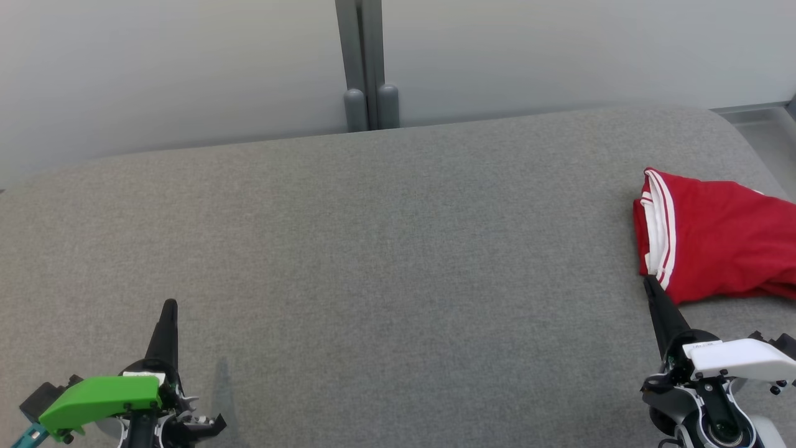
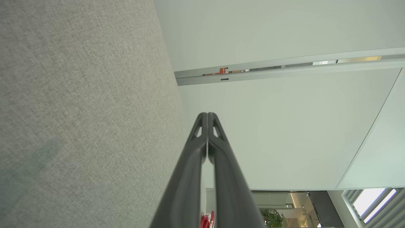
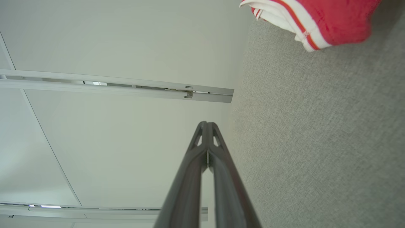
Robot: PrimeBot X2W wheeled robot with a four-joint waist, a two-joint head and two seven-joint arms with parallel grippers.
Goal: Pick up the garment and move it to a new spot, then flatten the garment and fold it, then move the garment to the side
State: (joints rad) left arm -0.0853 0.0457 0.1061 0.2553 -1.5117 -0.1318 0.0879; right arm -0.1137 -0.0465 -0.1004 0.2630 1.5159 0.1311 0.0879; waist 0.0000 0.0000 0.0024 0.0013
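A red garment [image 1: 715,236] with white stripes lies folded at the right edge of the grey fabric surface [image 1: 385,249]; its striped edge [image 3: 303,19] shows at the top of the right wrist view. My right gripper [image 1: 650,281] is shut and empty, its tip just below the garment's near left corner, close to the cloth. My left gripper [image 1: 169,305] is shut and empty at the lower left, far from the garment. In each wrist view the fingers [image 2: 207,115] [image 3: 207,124] meet at the tips with nothing between them.
A pale wall with a grey post [image 1: 367,62] stands behind the surface. The surface's rounded far right corner [image 1: 734,124] is near the garment, with a pale ledge [image 1: 765,130] beyond it.
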